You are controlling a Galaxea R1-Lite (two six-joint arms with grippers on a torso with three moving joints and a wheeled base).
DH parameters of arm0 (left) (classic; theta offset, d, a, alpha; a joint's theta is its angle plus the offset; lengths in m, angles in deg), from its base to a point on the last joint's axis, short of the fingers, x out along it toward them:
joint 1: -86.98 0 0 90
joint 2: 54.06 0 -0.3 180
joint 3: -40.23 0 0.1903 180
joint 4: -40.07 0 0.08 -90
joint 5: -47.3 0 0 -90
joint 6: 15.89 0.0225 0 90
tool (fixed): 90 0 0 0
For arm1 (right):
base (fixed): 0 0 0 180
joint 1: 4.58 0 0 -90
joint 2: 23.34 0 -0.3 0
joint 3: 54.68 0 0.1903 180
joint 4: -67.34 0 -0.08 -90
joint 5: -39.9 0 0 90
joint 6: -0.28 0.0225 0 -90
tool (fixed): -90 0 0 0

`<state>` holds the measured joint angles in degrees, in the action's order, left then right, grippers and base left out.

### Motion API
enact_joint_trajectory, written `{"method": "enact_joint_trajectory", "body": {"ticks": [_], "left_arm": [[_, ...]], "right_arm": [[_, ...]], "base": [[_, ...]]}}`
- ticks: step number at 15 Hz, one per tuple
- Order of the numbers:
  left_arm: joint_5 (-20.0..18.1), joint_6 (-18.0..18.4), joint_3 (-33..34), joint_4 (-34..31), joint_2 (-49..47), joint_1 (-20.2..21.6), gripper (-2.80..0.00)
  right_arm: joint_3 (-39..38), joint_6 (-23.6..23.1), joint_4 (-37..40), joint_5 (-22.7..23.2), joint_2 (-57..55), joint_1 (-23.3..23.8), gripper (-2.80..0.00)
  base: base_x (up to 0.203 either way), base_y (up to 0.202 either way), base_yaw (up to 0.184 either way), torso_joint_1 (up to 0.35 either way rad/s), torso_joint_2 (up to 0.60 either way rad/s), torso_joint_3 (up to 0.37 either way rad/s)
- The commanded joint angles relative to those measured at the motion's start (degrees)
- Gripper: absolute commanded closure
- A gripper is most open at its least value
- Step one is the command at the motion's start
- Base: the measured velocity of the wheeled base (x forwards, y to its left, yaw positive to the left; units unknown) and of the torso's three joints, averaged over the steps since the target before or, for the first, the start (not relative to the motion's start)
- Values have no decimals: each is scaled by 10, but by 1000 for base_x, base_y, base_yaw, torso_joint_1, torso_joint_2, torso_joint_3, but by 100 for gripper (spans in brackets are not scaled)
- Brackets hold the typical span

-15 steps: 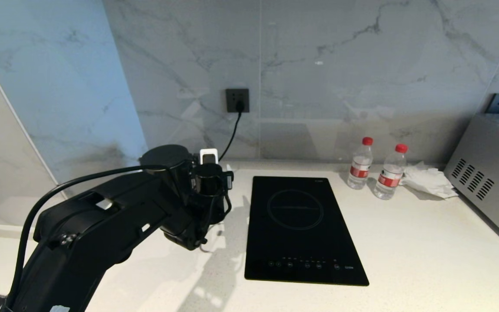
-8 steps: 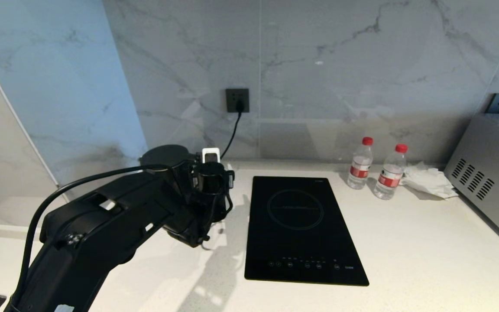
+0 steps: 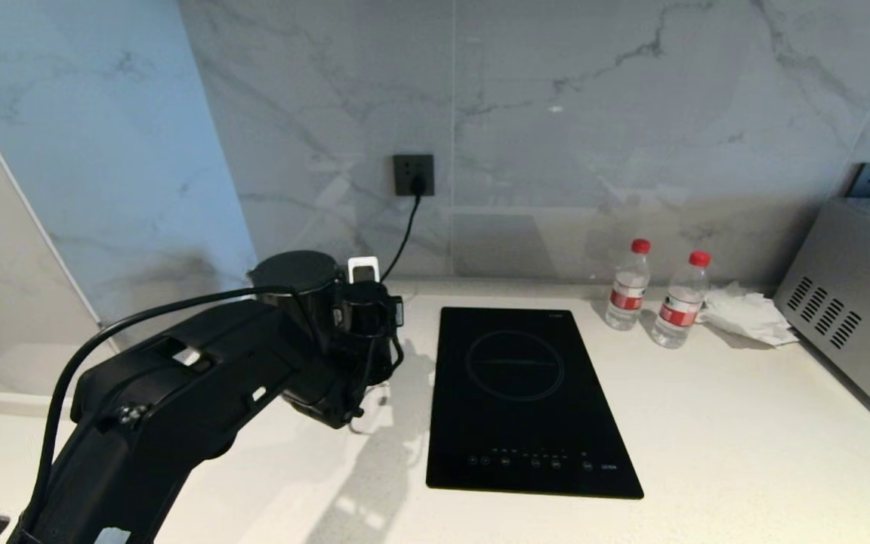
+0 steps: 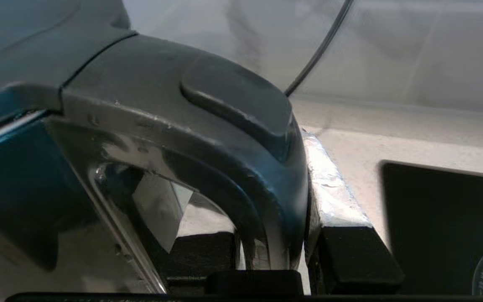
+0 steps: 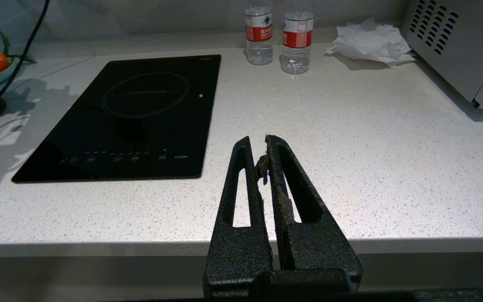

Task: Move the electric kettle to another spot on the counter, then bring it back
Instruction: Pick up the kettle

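1. The kettle (image 3: 295,276) stands at the back left of the counter (image 3: 707,423), left of the hob (image 3: 529,400), below the wall socket (image 3: 414,175).
2. The left gripper (image 3: 363,317) reaches in from the kettle's right, at its handle (image 4: 241,167).
3. In the left wrist view the handle fills the space between the fingers, and a taped finger (image 4: 333,188) presses its outer side: the gripper is clamped on the handle.
4. The right gripper (image 5: 262,155) hangs before the counter's front edge, well apart from the kettle, fingers together, holding nothing.
5. Two bottles (image 3: 654,295) and crumpled paper (image 3: 748,313) sit at the back right beside a grey appliance (image 3: 854,302).
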<state>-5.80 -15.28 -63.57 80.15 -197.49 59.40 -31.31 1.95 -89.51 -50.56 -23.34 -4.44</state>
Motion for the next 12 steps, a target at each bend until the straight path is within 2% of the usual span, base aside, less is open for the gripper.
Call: {"method": "enact_joint_trajectory", "body": {"ticks": [1,12], "left_arm": [[3,1,-1,4,4,2,0],[4,12,-1,-1,19,10,0]], "right_arm": [[0,0,0,0,-1,0,0],[0,0,0,0,-1,0,0]], "base": [[0,0,0,0,0,0],[0,0,0,0,0,0]]}}
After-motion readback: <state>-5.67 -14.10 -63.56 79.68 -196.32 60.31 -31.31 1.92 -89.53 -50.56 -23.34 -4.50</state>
